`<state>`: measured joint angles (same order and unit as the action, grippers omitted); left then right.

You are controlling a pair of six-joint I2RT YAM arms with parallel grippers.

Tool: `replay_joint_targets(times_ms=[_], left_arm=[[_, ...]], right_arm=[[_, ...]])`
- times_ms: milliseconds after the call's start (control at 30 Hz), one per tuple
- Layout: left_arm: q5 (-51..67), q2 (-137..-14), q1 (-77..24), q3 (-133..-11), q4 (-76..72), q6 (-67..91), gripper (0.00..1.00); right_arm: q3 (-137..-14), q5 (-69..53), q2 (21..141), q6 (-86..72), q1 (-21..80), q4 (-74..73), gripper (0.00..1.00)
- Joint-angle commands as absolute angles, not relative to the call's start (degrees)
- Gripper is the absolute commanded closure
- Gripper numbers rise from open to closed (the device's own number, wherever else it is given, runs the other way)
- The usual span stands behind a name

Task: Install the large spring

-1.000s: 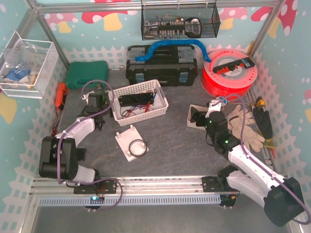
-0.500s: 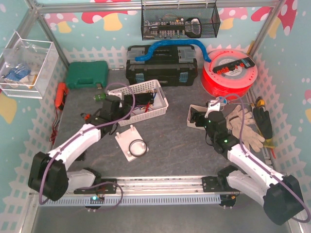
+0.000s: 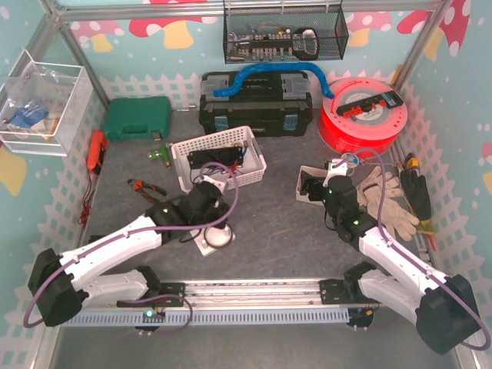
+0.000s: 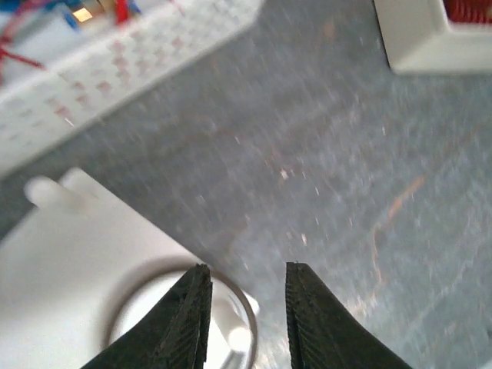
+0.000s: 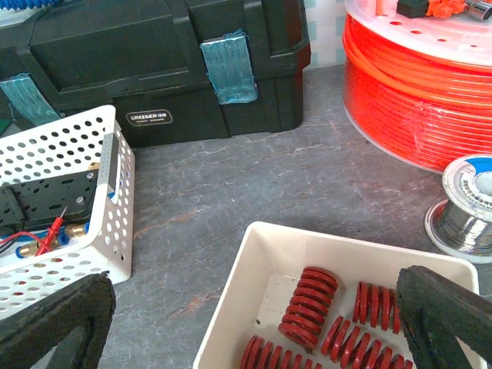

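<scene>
Nearest to my bases lay the white plate (image 3: 201,244), with a thin metal ring (image 4: 134,286) on it and two short pegs at its far edge. My left pincer (image 4: 247,270) hung at that plate's right-hand edge. Its jaws were drawn in to a narrow gap and gripped nothing. Between them I saw only the rim of the ring, part of the plate and the grey table (image 3: 269,231). The wrist view was blurred, so I could not tell whether the fingertips touched the plate.

A little farther out and to the right, my right pincer (image 5: 254,292) was spread wide and empty, poised above the near rim of a white tray (image 5: 254,250). The red springs (image 5: 311,304) lay in that tray on their sides, several together, the stoutest of them near the middle. None was in my grasp. Just right of the tray sat a small spool of silvery wire (image 5: 465,207), and to the right of my right arm lay a pair of work gloves (image 3: 388,204).

Left of the tray and well apart from it stood the perforated white basket (image 3: 219,157), holding a black box with red leads. Red-handled pliers (image 3: 146,186) lay to the basket's left.

At the back were a black toolbox (image 3: 256,104), a big orange reel (image 3: 361,115) to its right and a green case (image 3: 138,117) to its left. A wire basket (image 3: 284,34) hung on the wall above.
</scene>
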<state>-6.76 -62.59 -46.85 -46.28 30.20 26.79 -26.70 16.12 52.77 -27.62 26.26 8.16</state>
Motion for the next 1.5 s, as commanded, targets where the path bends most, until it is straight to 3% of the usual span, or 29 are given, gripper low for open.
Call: replay_joint_targets(times_ms=[0, 500, 1467], left_arm=[[-9.5, -65.2, -53.8, -47.3, 36.5, 32.4, 0.68], [-14.3, -71.3, -67.0, -47.1, 42.3, 48.1, 0.63], [-19.4, -85.3, -67.1, -45.7, 40.8, 44.7, 0.69]], right_arm=[[-26.7, 17.2, 53.0, -27.5, 26.5, 9.0, 0.02], [-26.7, 17.6, 52.9, -27.4, 26.5, 8.9, 0.01], [-26.5, 18.0, 52.9, -27.4, 26.5, 8.9, 0.01]])
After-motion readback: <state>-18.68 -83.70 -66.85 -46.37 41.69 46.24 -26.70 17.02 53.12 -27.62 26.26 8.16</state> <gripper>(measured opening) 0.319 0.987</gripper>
